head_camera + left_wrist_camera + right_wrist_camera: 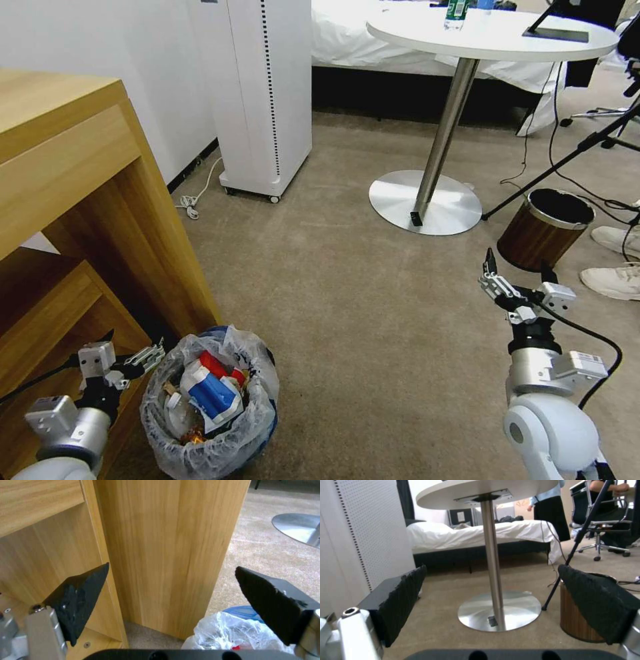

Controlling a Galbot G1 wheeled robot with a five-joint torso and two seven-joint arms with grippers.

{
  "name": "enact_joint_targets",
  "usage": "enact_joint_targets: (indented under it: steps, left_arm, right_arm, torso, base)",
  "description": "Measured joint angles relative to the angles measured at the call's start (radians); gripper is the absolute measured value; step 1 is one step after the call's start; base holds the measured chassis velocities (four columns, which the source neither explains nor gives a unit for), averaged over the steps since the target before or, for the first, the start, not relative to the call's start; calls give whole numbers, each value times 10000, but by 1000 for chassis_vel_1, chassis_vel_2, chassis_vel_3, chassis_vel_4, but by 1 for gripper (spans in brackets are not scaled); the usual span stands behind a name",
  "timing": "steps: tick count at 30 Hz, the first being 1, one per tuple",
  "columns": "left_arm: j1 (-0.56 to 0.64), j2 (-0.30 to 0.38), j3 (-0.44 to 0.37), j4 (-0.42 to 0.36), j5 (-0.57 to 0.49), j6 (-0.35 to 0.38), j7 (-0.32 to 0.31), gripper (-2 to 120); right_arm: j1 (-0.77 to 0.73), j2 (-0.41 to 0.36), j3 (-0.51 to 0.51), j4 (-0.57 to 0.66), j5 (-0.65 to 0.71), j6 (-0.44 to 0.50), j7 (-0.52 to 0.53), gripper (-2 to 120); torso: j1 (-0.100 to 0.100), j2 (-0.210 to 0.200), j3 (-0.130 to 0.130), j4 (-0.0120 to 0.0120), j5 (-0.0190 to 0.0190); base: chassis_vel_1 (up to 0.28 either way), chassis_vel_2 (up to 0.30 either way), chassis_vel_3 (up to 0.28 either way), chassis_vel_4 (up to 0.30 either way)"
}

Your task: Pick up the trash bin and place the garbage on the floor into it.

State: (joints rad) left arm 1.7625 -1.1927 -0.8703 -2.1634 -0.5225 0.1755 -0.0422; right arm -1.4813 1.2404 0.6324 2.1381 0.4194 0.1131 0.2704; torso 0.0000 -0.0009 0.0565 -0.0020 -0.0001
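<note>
The trash bin [257,417], small, blue and lined with a crinkly plastic bag, stands on the tan carpet floor [347,300] by the wooden desk's leg. The garbage [210,390] lies inside it: red and blue-white packets and crumpled bits. My left gripper [130,347] hovers open just left of the bin's rim, close to the desk. In the left wrist view the left gripper [172,567] faces the desk panel, with the trash bin's bag [230,630] below one finger. My right gripper [519,265] is open above bare carpet at the right, holding nothing.
A wooden desk [73,167] fills the left side. A white tower unit [267,93] stands behind it. A round pedestal table [493,33] has a metal base [400,200]. A brown wood-grain bin [543,230], a tripod leg, cables and a person's shoes [613,280] crowd the right.
</note>
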Motion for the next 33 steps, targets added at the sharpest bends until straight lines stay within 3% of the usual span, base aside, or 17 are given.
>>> enact_joint_targets:
  steps: [33]
  left_arm:
    - [15,-53,22,-94,74,145,-26,100]
  right_arm:
    - [-17,-116,-18,-65,-64,32,-185,100]
  torso:
    - [0,0,0,0,0]
  base:
    - [0,0,0,0]
